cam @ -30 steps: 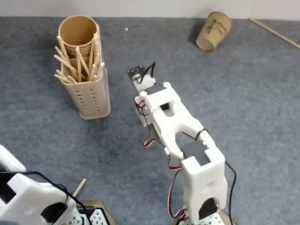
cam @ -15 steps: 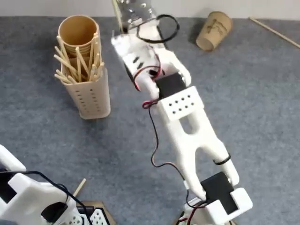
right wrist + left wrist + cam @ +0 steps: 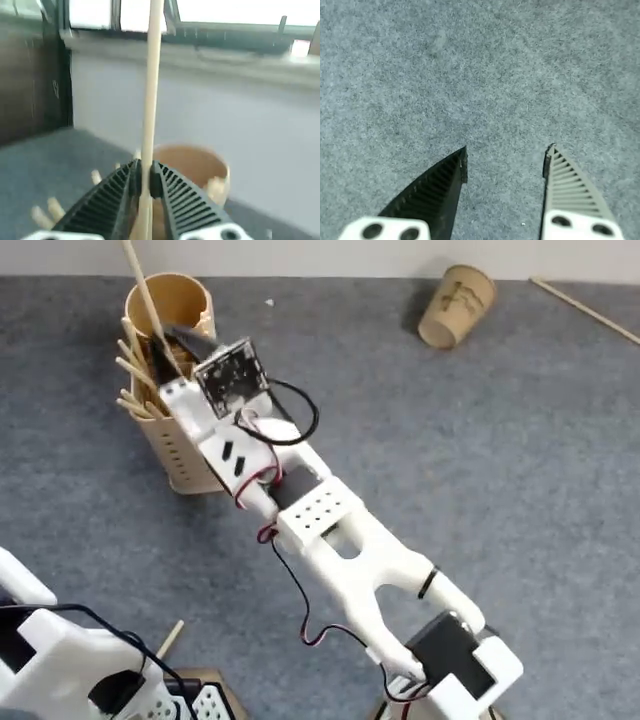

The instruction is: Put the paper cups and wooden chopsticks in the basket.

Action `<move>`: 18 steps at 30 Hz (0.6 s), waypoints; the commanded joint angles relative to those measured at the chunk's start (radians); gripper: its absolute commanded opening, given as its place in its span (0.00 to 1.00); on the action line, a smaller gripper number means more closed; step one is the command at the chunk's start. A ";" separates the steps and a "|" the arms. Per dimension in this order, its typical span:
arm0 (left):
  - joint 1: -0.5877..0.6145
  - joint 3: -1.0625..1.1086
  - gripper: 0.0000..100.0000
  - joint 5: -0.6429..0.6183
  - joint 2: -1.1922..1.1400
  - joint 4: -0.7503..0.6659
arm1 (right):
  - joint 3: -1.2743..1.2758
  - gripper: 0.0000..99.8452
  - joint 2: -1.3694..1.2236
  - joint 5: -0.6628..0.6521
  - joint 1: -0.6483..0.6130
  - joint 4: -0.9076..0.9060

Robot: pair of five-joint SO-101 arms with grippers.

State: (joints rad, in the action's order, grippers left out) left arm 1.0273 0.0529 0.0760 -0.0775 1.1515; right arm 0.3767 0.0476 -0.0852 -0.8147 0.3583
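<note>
Pale, slim wooden chopstick (image 3: 152,75) pinched by right end effector (image 3: 145,166); left end effector (image 3: 505,150) gapes.

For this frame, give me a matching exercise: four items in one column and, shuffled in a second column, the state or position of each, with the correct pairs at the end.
Column one
1. right gripper
2. left gripper
3. loose paper cup
4. basket

Column two
A. lying on its side on the grey carpet
B. open above bare carpet
C. upright, with chopsticks and stacked cups inside
D. shut on a single chopstick

Pairs: 1-D, 2-B, 3-A, 4-C
</note>
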 commanded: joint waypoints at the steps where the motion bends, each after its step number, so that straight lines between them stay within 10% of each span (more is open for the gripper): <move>1: 0.004 -0.008 0.26 -0.003 0.022 -0.003 | 0.016 0.08 0.010 0.009 0.027 -0.041; 7: -0.001 -0.007 0.26 -0.003 0.022 0.002 | -0.007 0.33 0.053 0.160 0.065 -0.054; 18: -0.042 -0.007 0.26 -0.003 0.025 0.006 | -0.504 0.27 0.401 0.339 0.002 -0.837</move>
State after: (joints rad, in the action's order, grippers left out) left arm 1.0211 0.0529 0.0760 -0.0775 1.1515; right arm 0.0944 0.3682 0.2125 -0.7641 -0.2447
